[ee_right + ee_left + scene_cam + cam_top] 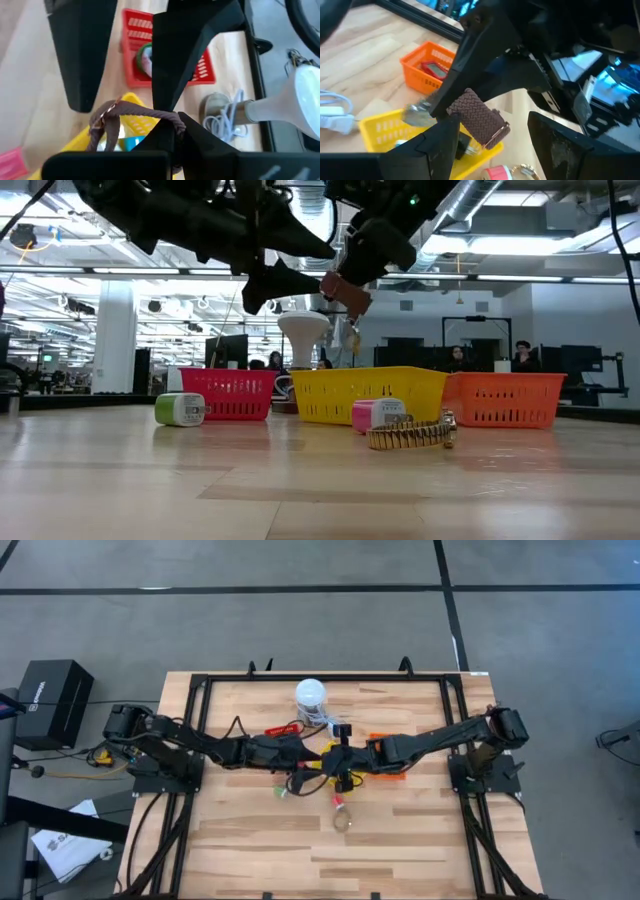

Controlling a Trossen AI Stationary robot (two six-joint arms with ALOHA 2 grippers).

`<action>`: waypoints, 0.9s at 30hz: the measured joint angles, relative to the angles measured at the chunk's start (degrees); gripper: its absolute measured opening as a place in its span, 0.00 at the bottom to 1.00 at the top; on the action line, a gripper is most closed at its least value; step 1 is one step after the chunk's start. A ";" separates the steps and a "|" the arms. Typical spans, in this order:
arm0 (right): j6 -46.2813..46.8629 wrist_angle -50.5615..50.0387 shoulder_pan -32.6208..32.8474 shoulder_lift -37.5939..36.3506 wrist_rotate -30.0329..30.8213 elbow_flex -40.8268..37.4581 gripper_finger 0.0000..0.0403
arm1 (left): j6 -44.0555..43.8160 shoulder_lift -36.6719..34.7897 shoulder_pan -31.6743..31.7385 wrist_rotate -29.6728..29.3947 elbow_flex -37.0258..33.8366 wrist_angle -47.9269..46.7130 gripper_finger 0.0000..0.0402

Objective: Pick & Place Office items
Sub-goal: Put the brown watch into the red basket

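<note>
Brown strap (pixel 477 120): woven, pinched in right gripper (pixel 172 125) jaws, hanging above the yellow tray (pixel 375 392). Left gripper (pixel 492 137): jaws spread either side of the strap, not touching. Risk for you: the dangling end may catch the tray rim on release and spill onto the worktop (pixel 300 490).
</note>
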 joint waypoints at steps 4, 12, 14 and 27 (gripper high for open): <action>0.32 -1.27 0.19 0.00 0.35 0.10 0.01 | -0.70 0.04 1.42 -1.28 0.00 -0.31 0.58; 0.80 -2.28 1.65 0.00 2.87 0.17 0.01 | -2.25 0.11 2.86 -1.40 0.00 -4.67 0.58; 0.75 -1.62 1.57 0.00 3.88 0.17 0.01 | -1.97 0.11 2.86 -1.40 0.00 -4.80 0.58; -1.38 3.34 0.03 0.00 5.05 0.17 0.01 | 3.94 0.11 2.64 -1.46 0.00 -4.89 0.49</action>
